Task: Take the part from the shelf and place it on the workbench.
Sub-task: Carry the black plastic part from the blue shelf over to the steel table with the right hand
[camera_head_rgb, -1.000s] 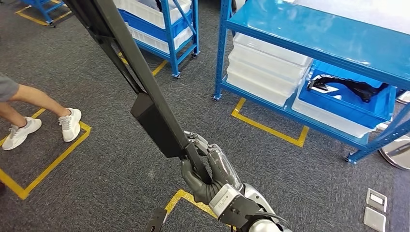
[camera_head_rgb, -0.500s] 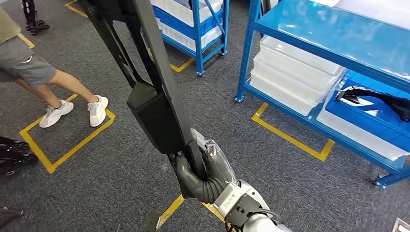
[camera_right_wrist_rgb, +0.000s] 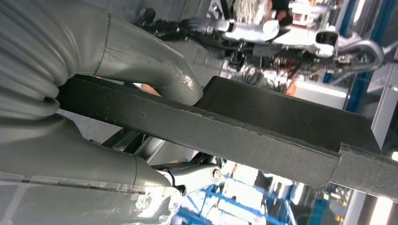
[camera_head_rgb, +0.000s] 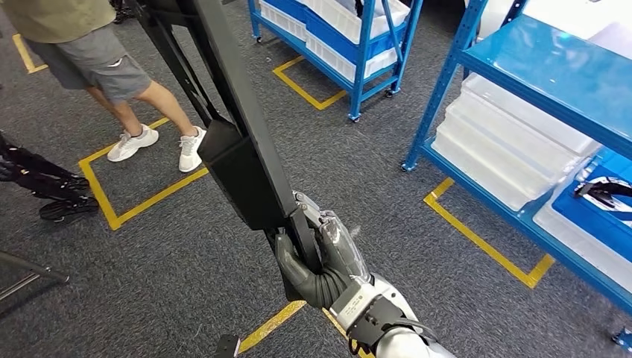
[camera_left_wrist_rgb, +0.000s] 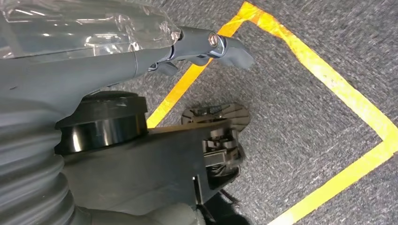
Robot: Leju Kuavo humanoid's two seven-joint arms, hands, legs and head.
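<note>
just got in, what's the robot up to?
The right robot hand grips a long black part near its lower end and holds it up over the grey carpet. The blue shelf with white bins is off to the right, so the part is already off it; no workbench is in view. A person in white sneakers stands close by on the left.

The space ahead of the right hand (camera_head_rgb: 322, 262) is taken up by the long black part (camera_head_rgb: 238, 142) gripped in it, slanting up and away. Open grey carpet (camera_head_rgb: 358, 179) lies between the part and the blue shelf (camera_head_rgb: 551, 82) on the right. On the left, a person (camera_head_rgb: 104, 67) and another robot's black legs are found on the carpet.
</note>
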